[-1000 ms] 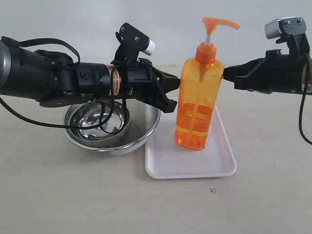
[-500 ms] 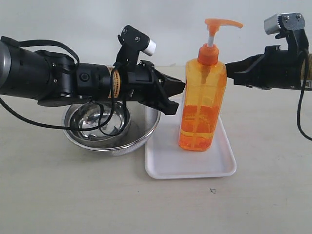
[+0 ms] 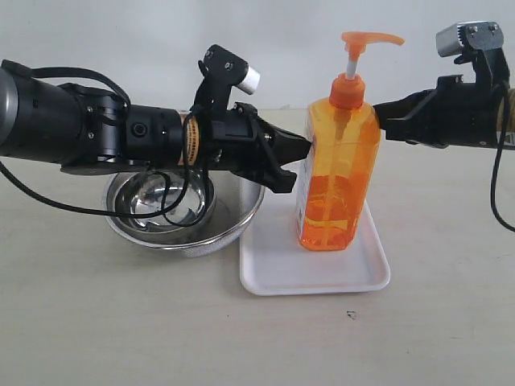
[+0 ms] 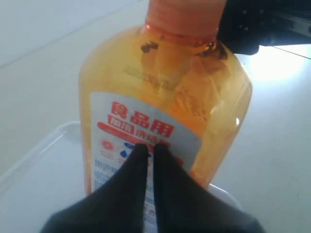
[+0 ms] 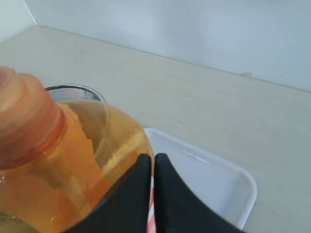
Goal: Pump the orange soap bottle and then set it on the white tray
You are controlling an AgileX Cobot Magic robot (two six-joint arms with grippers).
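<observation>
Exterior view: a pale table (image 3: 121,322) fills the scene, with a plain wall behind it. A left arm (image 3: 80,129) reaches in level from the left, and a right arm (image 3: 467,121) comes in level from the right, a little higher. A round steel bowl (image 3: 241,221) sits left of centre under the left arm, with a smaller steel dish inside it. Just right of it, with the edges touching or nearly so, lies the white tray (image 3: 322,277). The orange bottle (image 3: 338,185) stands on the tray near its middle, front to back; whether its base lies flat cannot be told. The left gripper (image 3: 304,147) has its fingers pressed together, and their tips meet the bottle's left face about midway up. The right gripper (image 3: 378,121) also has its fingers pressed together, tips against the bottle's right shoulder. Neither one clasps the bottle. The pump head (image 3: 370,39) is raised, its spout pointing right. Left wrist view: the joined black tips (image 4: 150,150) rest on the white-and-red label (image 4: 141,131), with the tray's rim (image 4: 43,160) beneath. Right wrist view: the joined tips (image 5: 150,160) touch the bottle's shoulder (image 5: 87,160) above the tray (image 5: 214,179).
</observation>
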